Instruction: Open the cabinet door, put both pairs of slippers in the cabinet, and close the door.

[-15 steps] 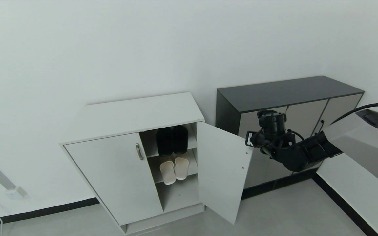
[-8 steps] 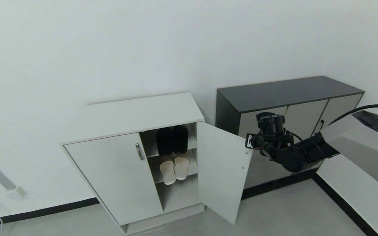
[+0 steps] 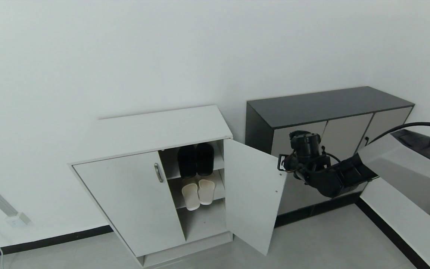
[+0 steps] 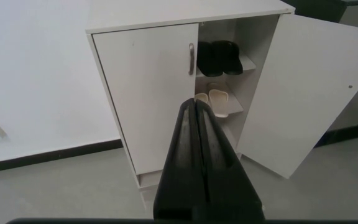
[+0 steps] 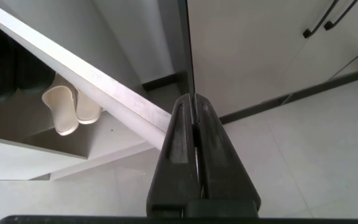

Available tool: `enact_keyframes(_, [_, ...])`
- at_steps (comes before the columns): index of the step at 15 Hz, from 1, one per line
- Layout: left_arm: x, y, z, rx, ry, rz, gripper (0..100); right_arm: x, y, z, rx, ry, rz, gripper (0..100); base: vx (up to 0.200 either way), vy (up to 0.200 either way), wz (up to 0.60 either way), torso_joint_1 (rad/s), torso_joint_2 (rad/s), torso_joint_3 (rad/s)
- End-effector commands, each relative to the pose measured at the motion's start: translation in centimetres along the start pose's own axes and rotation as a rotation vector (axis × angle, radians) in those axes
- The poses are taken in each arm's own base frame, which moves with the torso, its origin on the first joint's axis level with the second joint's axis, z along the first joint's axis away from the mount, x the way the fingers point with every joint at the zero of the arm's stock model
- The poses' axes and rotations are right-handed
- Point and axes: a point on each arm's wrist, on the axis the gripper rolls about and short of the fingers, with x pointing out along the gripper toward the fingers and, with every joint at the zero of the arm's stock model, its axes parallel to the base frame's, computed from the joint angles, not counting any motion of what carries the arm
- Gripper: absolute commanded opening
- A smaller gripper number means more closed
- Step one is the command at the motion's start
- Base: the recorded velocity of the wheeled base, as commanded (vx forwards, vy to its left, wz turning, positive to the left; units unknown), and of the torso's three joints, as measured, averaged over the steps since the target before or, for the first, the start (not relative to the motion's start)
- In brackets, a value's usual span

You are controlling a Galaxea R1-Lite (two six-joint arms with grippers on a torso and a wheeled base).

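My right hand [image 3: 282, 163] sits closed, empty, at the edge of the open cabinet door [image 3: 252, 194]. Left hand [image 4: 194, 104] likewise (fingers together, empty). Black slippers [image 3: 196, 160] and white slippers [image 3: 199, 192] are shelved.

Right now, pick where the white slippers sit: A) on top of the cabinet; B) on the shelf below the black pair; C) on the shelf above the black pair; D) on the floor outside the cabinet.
B: the white slippers lie on the shelf directly under the black slippers inside the open white cabinet.
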Motion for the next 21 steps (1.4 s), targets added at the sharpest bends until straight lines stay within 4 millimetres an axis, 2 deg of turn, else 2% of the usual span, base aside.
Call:
enact_keyframes(1, [0.0,0.0,0.0,0.000,0.002,0.000,0,-0.1,0.1,0.0,-0.002,0.000,0.003,0,0.000,0.000,0.00,0.000,0.00,0.000])
enact_keyframes(5, [0.0,0.0,0.0,0.000,0.002,0.000,0,-1.8,1.6,-0.3,-0.018,0.013,0.039,0,0.000,0.000,0.00,0.000,0.00,0.000])
enact_keyframes(9, [0.0,0.0,0.0,0.000,0.002,0.000,0,-7.7,6.4,-1.2,-0.067,0.040,0.184,0,0.000,0.000,0.00,0.000,0.00,0.000])
enact_keyframes(12, [0.0,0.0,0.0,0.000,0.000,0.001,0,-10.3,7.3,-1.0,-0.079,0.037,0.233,0,0.000,0.000,0.00,0.000,0.00,0.000])
enact_keyframes(19, [0.0,0.0,0.0,-0.008,0.000,0.002,0,-12.3,8.3,-2.8,-0.154,0.062,0.283,0,0.000,0.000,0.00,0.000,0.00,0.000])
enact_keyframes(21, [0.0,0.0,0.0,-0.008,0.002,0.002,0,-13.0,8.9,-3.4,-0.177,0.064,0.308,0,0.000,0.000,0.60,0.007,0.00,0.005])
